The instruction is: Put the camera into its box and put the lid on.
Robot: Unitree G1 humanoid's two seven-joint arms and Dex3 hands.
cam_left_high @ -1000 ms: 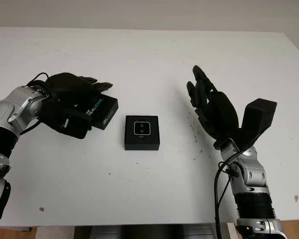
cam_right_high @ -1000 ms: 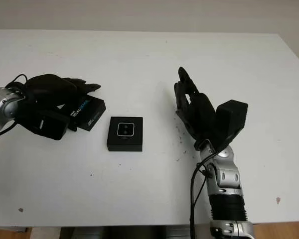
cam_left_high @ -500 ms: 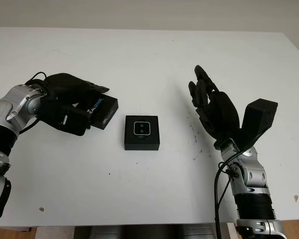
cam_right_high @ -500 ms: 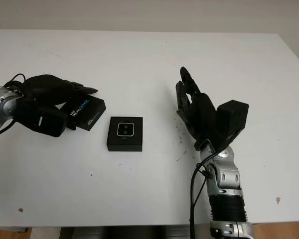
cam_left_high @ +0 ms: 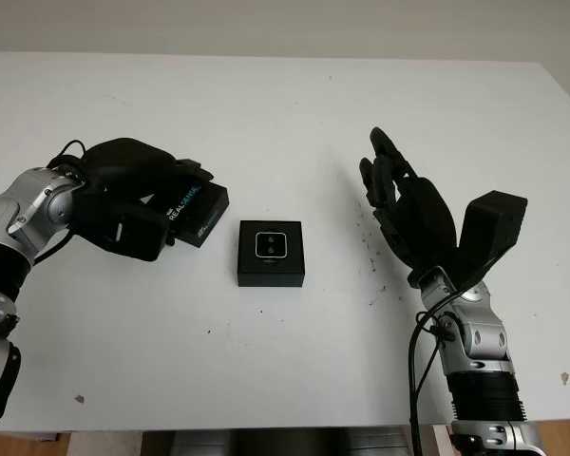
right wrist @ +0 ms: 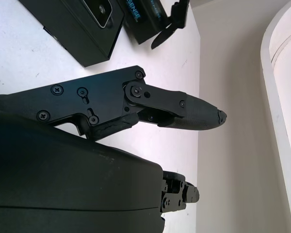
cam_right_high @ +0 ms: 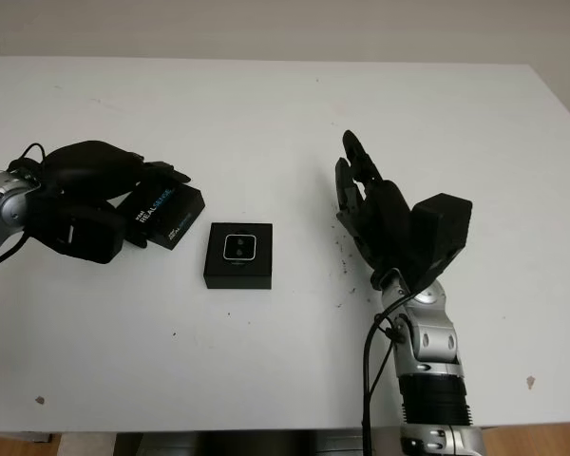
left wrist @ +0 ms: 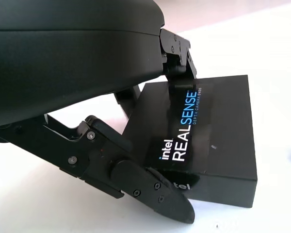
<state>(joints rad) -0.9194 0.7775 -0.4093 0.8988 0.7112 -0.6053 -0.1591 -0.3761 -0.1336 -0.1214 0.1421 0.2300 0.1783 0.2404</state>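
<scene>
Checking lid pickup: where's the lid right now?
In the left eye view the lid lies on the table's left side, under the left hand's fingers, just left of the box holding the camera.

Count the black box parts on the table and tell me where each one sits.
2. The square black box base holding the camera sits at the table's middle. The black printed RealSense lid lies beside it toward the robot's left, under the left hand. Nothing seems hidden.

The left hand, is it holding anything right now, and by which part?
The left hand grips the lid, a black Intel RealSense box top, by its outer end: fingers over the top, thumb at the side. The right hand is open.
</scene>
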